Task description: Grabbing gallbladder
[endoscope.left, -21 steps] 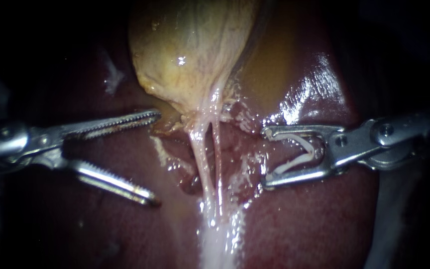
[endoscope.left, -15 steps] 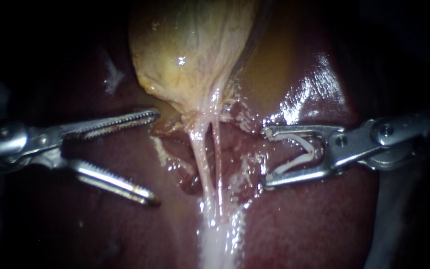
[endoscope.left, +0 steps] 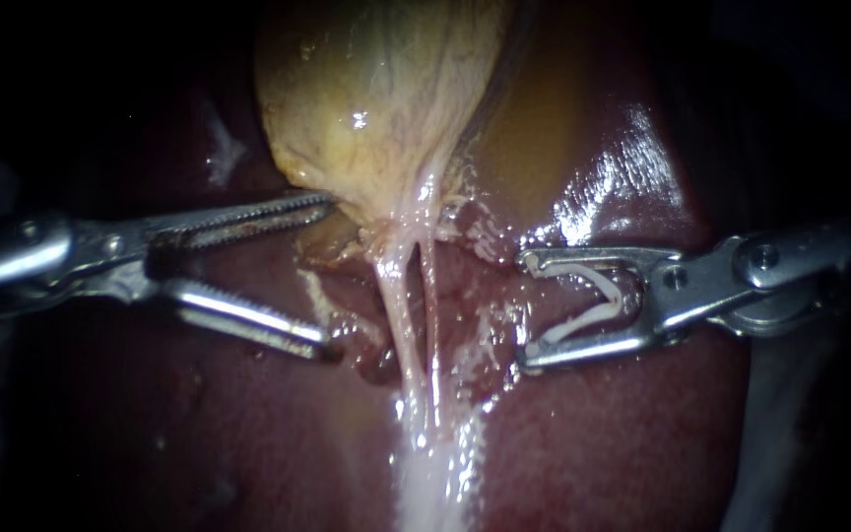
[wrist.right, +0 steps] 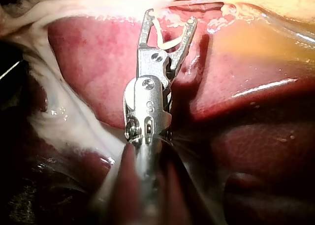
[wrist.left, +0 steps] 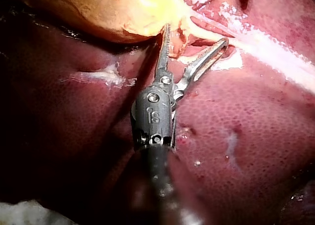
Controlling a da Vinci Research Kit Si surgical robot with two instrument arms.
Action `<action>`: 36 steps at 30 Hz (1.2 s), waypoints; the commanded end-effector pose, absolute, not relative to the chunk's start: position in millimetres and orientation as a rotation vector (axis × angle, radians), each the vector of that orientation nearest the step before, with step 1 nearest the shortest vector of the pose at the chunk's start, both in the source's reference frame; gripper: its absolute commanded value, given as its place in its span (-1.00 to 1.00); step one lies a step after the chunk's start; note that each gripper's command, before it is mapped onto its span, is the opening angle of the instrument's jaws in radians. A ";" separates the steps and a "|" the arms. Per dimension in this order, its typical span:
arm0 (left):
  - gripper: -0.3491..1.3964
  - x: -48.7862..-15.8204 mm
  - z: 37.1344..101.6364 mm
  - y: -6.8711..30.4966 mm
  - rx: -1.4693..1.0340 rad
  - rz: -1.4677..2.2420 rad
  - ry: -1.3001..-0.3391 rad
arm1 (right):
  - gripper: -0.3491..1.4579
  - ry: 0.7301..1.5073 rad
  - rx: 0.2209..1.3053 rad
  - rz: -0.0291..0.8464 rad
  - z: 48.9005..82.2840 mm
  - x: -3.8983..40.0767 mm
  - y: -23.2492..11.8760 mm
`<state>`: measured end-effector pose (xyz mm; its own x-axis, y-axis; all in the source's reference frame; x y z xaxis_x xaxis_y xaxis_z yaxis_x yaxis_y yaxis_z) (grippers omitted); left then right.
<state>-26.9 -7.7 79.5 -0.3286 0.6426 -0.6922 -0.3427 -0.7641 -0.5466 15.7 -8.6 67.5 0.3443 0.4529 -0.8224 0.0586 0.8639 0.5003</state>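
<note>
**Q:** Where is the gallbladder?

**A:** The gallbladder (endoscope.left: 376, 108) is at the top centre of my endoscope view, a yellow sac lying on the liver (endoscope.left: 593, 443). It narrows downward into two pale tubes (endoscope.left: 404, 305) that run side by side toward the bottom edge.

**Q:** And your left instrument?

**A:** My left instrument (endoscope.left: 329, 274) comes in from the left with its toothed jaws spread and nothing pinched. The upper jaw's tip is at the sac's lower left edge, but I can't tell whether it touches. The lower jaw lies over the liver, just beside the tubes. My left wrist camera agrees: one jaw points at the sac's rim and the other angles toward the tubes.

**Q:** What's in the way?

**A:** The tubes stand between my two instruments. My right instrument (endoscope.left: 524, 310) comes in from the right, with its tips near the tubes but apart from them. Its jaws stand wide and pinch a white clip (endoscope.left: 593, 296) seated between them, one leg against each jaw. To the right of the sac, yellowish fluid (endoscope.left: 534, 128) and wet glare cover the liver.
</note>
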 end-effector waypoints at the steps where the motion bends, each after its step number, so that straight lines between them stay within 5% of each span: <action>1: 0.04 -27.0 79.7 -7.6 -1.298 2.119 -0.402 | -0.07 1.204 0.493 0.270 67.5 15.7 -8.6; 17: -0.40 -28.3 82.1 -6.2 -1.268 2.110 -0.411 | -0.07 1.204 0.493 0.270 67.4 15.8 -8.6; 21: -0.87 -27.9 82.8 -6.1 -1.243 2.111 -0.407 | -0.07 1.204 0.493 0.270 67.4 15.8 -8.7; 24: -1.00 -27.6 83.0 -6.0 -1.225 2.118 -0.415 | -0.07 1.204 0.493 0.270 67.4 15.8 -8.7; 36: -1.00 -26.8 81.5 -6.8 -1.183 2.097 -0.463 | -0.07 1.204 0.493 0.270 67.4 15.8 -8.6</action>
<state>-26.7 -7.0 81.2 -0.3580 0.7097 -0.6068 -0.3835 -0.7043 -0.5975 15.9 -8.7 67.4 0.3442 0.4530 -0.8224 0.0588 0.8638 0.5004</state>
